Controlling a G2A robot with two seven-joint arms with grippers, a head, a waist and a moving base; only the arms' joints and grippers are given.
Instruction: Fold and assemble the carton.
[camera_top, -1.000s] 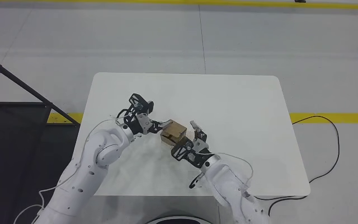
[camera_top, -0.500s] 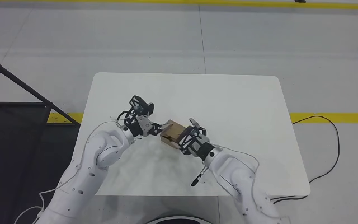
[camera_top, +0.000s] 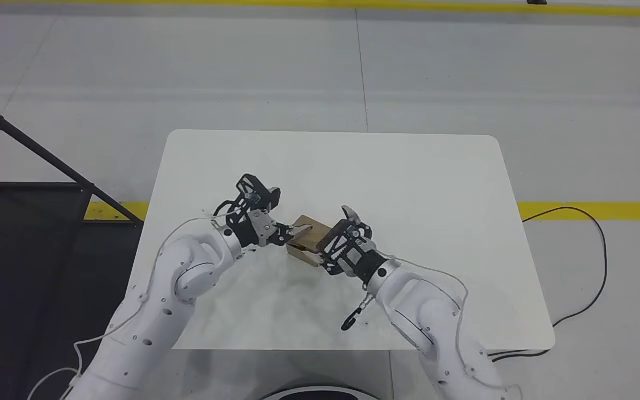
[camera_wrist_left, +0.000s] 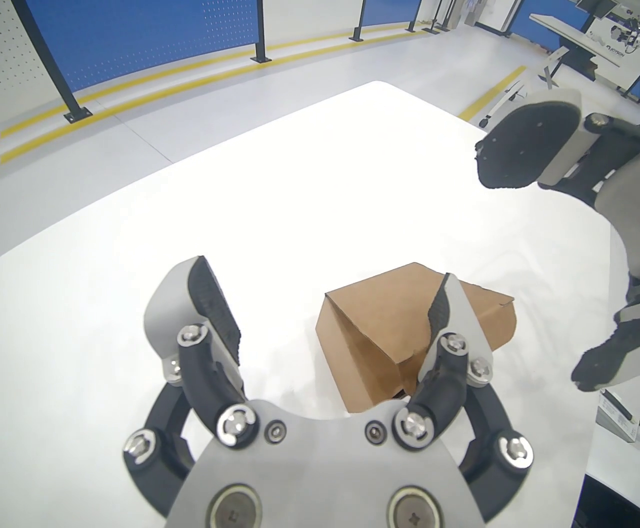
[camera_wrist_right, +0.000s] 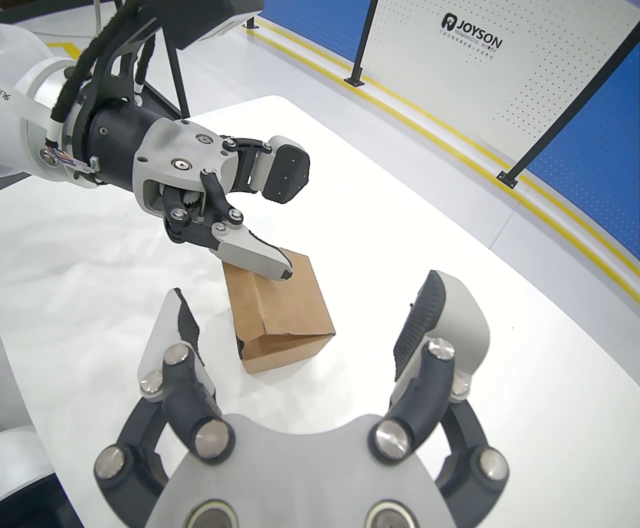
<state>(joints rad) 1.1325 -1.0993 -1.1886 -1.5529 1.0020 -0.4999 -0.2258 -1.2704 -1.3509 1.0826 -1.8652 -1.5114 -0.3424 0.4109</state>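
A small brown carton (camera_top: 309, 238) lies near the middle of the white surface (camera_top: 430, 170), between two arms. The left gripper (camera_wrist_right: 287, 225) is spread wide with nothing held, one finger laid on the carton's top at its left end. The right gripper (camera_wrist_right: 303, 287) is likewise wide open and empty, just near-right of the carton. The loosely tucked end flap could be sprung open, or the light box slid or dented, by uneven pressure. Access to the top is partly blocked by that resting finger. A cable (camera_top: 590, 250) lies on the floor to the right.
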